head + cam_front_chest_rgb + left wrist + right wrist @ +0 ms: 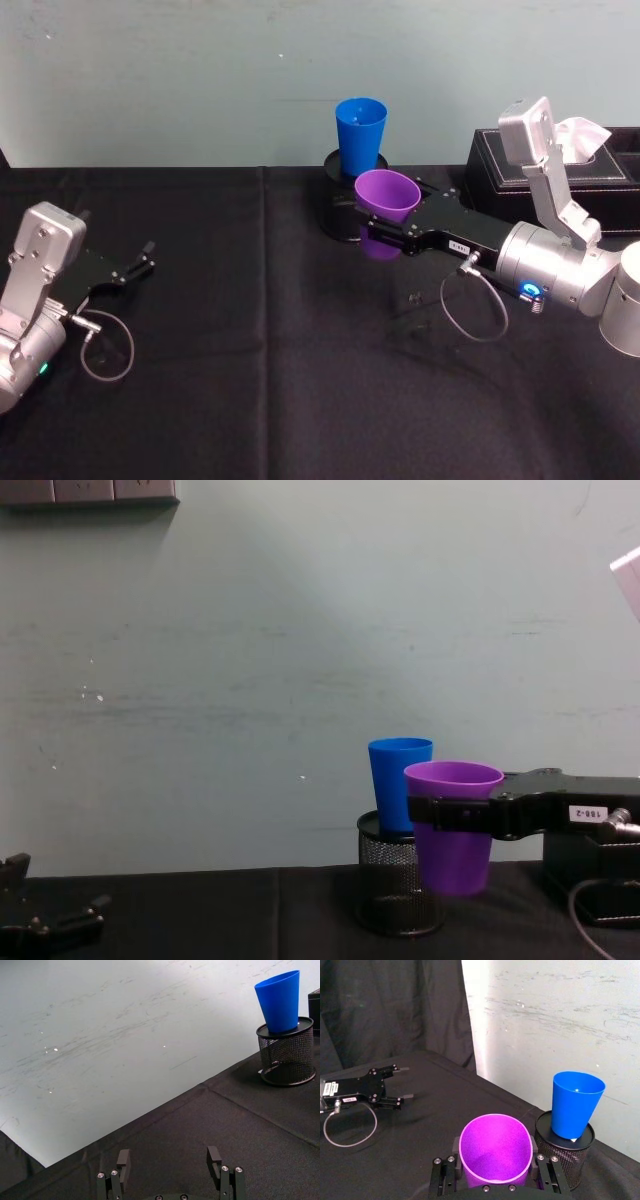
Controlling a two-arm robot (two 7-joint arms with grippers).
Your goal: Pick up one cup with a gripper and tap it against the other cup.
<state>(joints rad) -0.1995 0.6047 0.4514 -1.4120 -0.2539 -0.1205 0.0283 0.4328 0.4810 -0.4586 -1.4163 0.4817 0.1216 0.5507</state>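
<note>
The right gripper (450, 813) pinches the light, probably slippery purple tapered plastic tumbler (455, 865) under its rim, raised just beside the bright blue plastic tumbler (398, 780) on a black mesh pen holder (392, 892); the left gripper (135, 268) lies spread, well apart.

Right gripper (390, 222): black, white label, silver-grey body, blue light, looped cable. Left gripper (143, 262): same, green light.

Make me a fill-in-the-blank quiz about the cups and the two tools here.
The right tool is shut on the ___ cup.
The blue cup stands on a black ___ pen holder.
The left tool, holding nothing, is ___.
Missing words: purple, mesh, open.
</note>
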